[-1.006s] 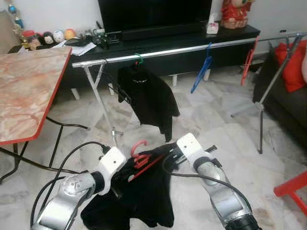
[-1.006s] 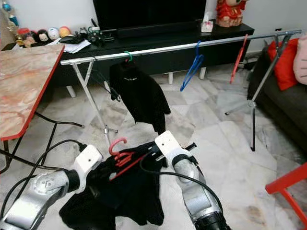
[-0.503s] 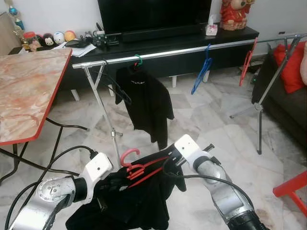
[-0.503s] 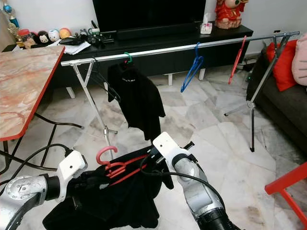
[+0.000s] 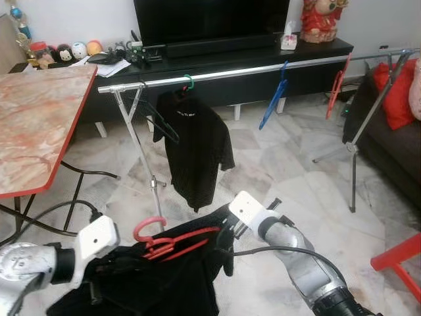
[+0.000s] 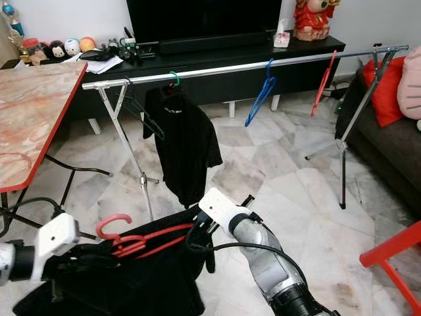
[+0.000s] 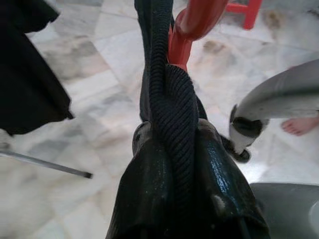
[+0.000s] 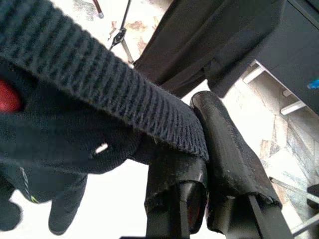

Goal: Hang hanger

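Observation:
A red hanger [image 5: 176, 239] carrying a black garment [image 5: 164, 284] is held low over the floor between my two arms. In the left wrist view my left gripper [image 7: 172, 144] is shut on the garment's ribbed collar, with the red hanger [image 7: 192, 22] just beyond the fingers. My right gripper [image 8: 193, 133] is shut on the ribbed edge of the garment at its other side [image 5: 222, 242]. Ahead stands a silver clothes rail [image 5: 230, 69]. On it hang a black shirt [image 5: 194, 145] on a green hanger, a blue hanger [image 5: 273, 99] and another red hanger [image 5: 337, 85].
A marble-topped table [image 5: 39, 125] with a red edge stands at the left, with black metal legs beneath it. A black TV bench [image 5: 263, 52] runs behind the rail. A dark sofa with a red cushion [image 5: 395, 92] and a red stool [image 5: 398, 253] are at the right. A person's bare foot [image 7: 299, 124] shows on the floor.
My left arm has drawn back to the left and up, taking the red hanger's hook with it. The garment is now spread wider between the two grippers.

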You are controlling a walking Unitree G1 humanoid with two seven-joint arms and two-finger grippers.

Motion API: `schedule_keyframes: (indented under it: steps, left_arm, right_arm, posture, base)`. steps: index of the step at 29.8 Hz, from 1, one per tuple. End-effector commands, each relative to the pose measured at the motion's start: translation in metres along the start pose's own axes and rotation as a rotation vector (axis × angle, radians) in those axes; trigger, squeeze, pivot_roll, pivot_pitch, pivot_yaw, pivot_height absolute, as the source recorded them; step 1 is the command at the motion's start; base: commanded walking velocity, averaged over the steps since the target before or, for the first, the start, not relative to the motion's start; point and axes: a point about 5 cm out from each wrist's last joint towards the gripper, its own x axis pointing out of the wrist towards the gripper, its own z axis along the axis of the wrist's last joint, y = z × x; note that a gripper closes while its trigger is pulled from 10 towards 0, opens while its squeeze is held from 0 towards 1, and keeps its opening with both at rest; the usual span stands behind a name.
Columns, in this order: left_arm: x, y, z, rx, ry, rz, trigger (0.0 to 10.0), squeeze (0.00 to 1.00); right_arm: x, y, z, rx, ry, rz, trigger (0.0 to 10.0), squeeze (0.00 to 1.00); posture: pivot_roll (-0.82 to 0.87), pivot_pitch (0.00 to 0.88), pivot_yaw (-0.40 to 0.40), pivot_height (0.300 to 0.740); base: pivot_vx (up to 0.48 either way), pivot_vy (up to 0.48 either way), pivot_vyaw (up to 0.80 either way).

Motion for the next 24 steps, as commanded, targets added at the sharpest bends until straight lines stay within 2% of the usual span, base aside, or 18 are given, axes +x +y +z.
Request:
schedule_keyframes:
  steps: [1, 3, 5, 9, 20, 22, 23, 24]
  left_arm:
    - [-0.019, 0.012, -0.015, 0.013, 0.16, 0.079, 10.0, 0.0]
    - [-0.016, 0.022, -0.016, 0.043, 0.182, 0.167, 10.0, 0.0]
    - [-0.015, 0.023, -0.017, 0.06, 0.205, 0.176, 10.0, 0.0]
    - [-0.013, 0.028, -0.027, 0.091, 0.318, 0.214, 10.0, 0.0]
    - [-0.005, 0.03, -0.03, 0.117, 0.331, 0.229, 10.0, 0.0]
    - [-0.003, 0.029, -0.022, 0.081, 0.241, 0.236, 10.0, 0.0]
    - [-0.003, 0.029, -0.022, 0.081, 0.241, 0.236, 10.0, 0.0]
    - [-0.008, 0.007, -0.01, 0.033, 0.139, 0.04, 10.0, 0.0]
  right_arm:
    - [-0.005, -0.023, -0.018, -0.017, 0.085, -0.079, 0.0, 0.0]
    - [-0.004, -0.022, -0.018, -0.022, 0.087, -0.074, 0.0, 0.0]
    - [-0.004, -0.023, -0.019, -0.024, 0.089, -0.075, 0.0, 0.0]
    - [-0.003, -0.026, -0.019, -0.04, 0.093, -0.082, 0.0, 0.0]
    - [-0.002, -0.027, -0.018, -0.049, 0.091, -0.083, 0.0, 0.0]
    - [-0.002, -0.028, -0.017, -0.056, 0.092, -0.08, 0.0, 0.0]
    - [-0.002, -0.028, -0.017, -0.056, 0.092, -0.08, 0.0, 0.0]
    - [-0.003, -0.028, -0.02, -0.068, 0.102, -0.07, 0.0, 0.0]
  posture:
    - [-0.05, 0.0, 0.049, 0.74]
    - [-0.05, 0.0, 0.047, 0.74]
    - [-0.05, 0.0, 0.046, 0.74]
    - [-0.05, 0.0, 0.048, 0.74]
    - [-0.04, 0.0, 0.048, 0.74]
    - [-0.05, 0.0, 0.053, 0.74]
    - [-0.05, 0.0, 0.053, 0.74]
    - [-0.04, 0.0, 0.054, 0.74]
  base:
    - [0.0, 0.0, 0.0]
    - [0.0, 0.0, 0.0]
    - [0.0, 0.0, 0.0]
    - [0.0, 0.0, 0.0]
    - [0.0, 0.0, 0.0]
    - [0.0, 0.0, 0.0]
    - [0.0, 0.0, 0.0]
    - [0.0, 0.0, 0.0]
